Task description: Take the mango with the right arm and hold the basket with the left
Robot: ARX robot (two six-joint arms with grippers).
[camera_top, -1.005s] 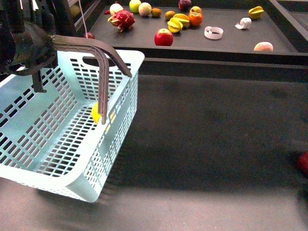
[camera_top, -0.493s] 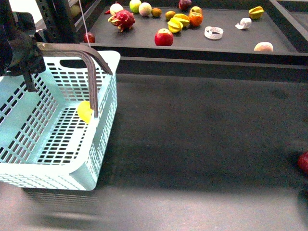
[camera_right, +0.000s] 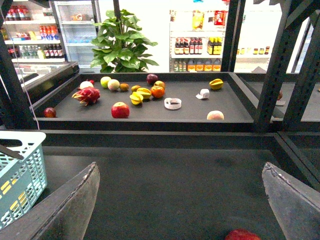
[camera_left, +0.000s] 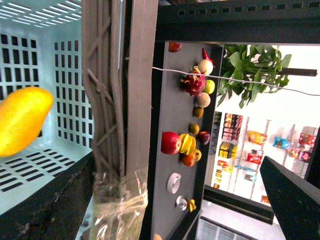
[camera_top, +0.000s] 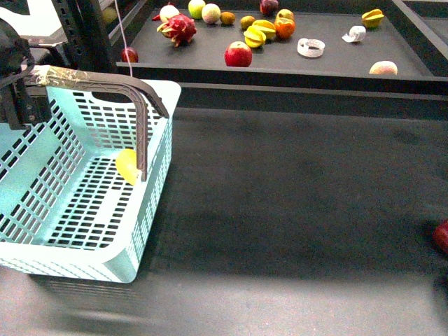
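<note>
The left gripper (camera_top: 21,87) is open at the taped handle (camera_top: 91,80) of the basket (camera_top: 42,231), at about nine o'clock in the front view. The mango (camera_top: 127,166) lies inside the basket, against its wall just beside the handle's upright; the left wrist view shows it (camera_left: 22,120) on the slotted floor. The right gripper (camera_right: 180,200) hangs over the dark table (camera_top: 294,203) with its jaws wide apart, holding nothing. On the shelf (camera_top: 336,59) at twelve o'clock sit an apple (camera_top: 238,54) and other fruit.
</note>
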